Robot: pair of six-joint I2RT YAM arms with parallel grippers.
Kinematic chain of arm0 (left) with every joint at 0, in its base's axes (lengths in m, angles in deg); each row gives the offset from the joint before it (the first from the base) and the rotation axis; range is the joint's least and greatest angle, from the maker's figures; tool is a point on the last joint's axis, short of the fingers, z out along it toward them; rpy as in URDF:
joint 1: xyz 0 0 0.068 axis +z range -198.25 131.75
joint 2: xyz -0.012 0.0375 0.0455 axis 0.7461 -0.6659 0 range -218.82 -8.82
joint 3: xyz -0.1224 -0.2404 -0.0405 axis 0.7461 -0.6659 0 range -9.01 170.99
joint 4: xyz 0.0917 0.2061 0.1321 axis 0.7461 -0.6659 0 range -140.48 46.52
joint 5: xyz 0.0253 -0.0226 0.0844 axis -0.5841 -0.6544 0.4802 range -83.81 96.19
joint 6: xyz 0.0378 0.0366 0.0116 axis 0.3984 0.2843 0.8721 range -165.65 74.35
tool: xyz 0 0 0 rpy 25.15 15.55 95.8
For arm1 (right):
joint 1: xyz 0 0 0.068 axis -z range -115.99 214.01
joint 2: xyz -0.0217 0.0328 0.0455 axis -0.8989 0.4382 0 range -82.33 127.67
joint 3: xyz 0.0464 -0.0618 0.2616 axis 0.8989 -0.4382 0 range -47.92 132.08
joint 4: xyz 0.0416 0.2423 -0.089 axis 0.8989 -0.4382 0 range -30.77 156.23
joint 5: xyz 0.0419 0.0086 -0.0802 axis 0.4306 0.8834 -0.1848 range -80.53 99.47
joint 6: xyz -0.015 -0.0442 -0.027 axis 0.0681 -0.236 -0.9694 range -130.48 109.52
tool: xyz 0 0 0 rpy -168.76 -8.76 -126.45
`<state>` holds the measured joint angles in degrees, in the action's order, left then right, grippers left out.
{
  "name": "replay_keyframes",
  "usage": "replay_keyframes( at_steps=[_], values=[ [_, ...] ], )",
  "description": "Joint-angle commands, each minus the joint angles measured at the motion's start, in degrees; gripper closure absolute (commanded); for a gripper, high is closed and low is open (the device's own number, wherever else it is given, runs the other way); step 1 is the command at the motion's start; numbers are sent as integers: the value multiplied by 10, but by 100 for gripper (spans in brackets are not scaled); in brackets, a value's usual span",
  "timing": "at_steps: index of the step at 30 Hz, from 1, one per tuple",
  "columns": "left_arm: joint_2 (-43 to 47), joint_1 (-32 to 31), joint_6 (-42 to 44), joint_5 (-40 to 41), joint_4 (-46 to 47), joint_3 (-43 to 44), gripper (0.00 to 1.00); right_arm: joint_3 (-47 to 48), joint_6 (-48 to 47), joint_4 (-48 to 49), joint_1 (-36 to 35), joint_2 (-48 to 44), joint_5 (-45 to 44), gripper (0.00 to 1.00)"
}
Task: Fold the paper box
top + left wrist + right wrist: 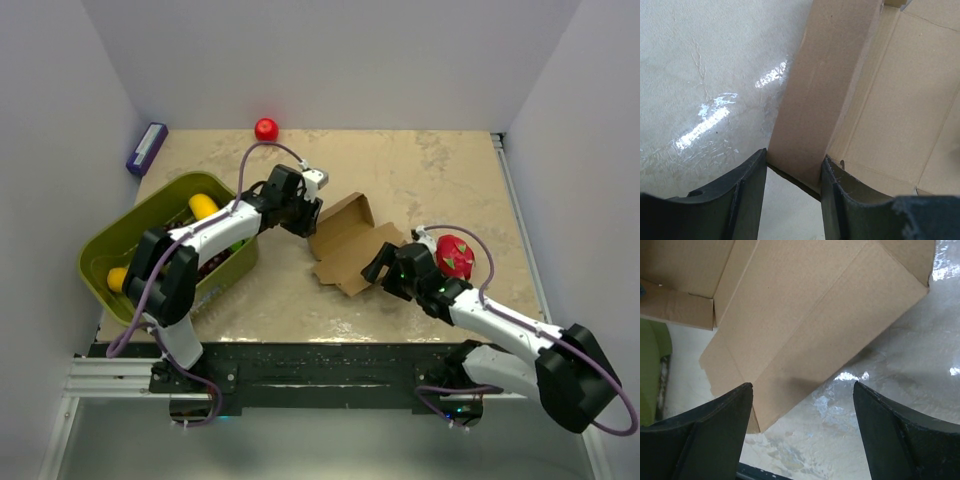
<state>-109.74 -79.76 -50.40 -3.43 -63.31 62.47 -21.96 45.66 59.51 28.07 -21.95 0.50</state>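
Note:
The paper box [345, 245], a partly folded sheet of plain brown cardboard, lies mid-table with its flaps raised. My left gripper [305, 222] is at its far-left side. In the left wrist view an upright flap of the paper box [835, 90] stands between the two black fingers, and the left gripper [792, 162] is partly open around it. My right gripper [380, 268] is at the box's near right edge. It [802, 390] stands wide open over bare table, with a low corner of the box [805, 305] just ahead of the left finger [725, 415].
An olive-green basket [110, 250] with yellow fruit [203, 207] sits at the left edge under the left arm. A red ball [266, 129] and a purple block [147, 148] lie at the back. A red fruit [455, 255] rests beside the right wrist.

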Motion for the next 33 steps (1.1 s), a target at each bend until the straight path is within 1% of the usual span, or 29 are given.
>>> replay_keyframes(
  at_steps=[1, 3, 4, 5, 8, 14, 15, 17, 18, 20, 21, 27, 30, 33],
  values=[
    [33, 0, 33, -22, -30, -13, 43, 13, 5, 42, 1, 21, 3, 15],
    [50, -3, 40, -45, -18, -19, 29, -10, 8, 58, 1, 11, 10, 14],
    [68, -7, 42, -46, -14, -21, 19, -16, 12, 62, 1, 9, 11, 14],
    [76, -7, 45, -45, -12, -22, 16, -20, 17, 62, 1, 5, 6, 14],
    [103, -8, 45, -42, 2, -20, 12, -30, 20, 51, 1, -8, -14, 14],
    [141, -11, 21, -22, 51, 10, 12, -51, 23, 28, 1, -64, -48, 15],
    [140, -13, 17, -14, 69, 15, 13, -51, 21, 29, 1, -68, -52, 15],
    [119, -18, 10, -2, 77, 45, 17, -52, 15, 32, 1, -70, -59, 17],
    [90, -23, 6, 12, 74, 60, 25, -53, 13, 37, 1, -69, -59, 18],
    [56, -29, -2, 24, 60, 111, 32, -56, 9, 44, 1, -67, -57, 20],
    [22, -37, -2, 30, 56, 140, 37, -58, 8, 51, 1, -65, -56, 20],
    [-74, -74, -5, 59, 44, 218, 54, -65, 7, 72, 1, -48, -43, 22],
    [-102, -79, -10, 66, 41, 234, 60, -65, 6, 86, 1, -40, -35, 23],
    [-123, -80, -12, 60, 41, 243, 62, -68, 5, 94, 1, -37, -31, 23]
  ],
)
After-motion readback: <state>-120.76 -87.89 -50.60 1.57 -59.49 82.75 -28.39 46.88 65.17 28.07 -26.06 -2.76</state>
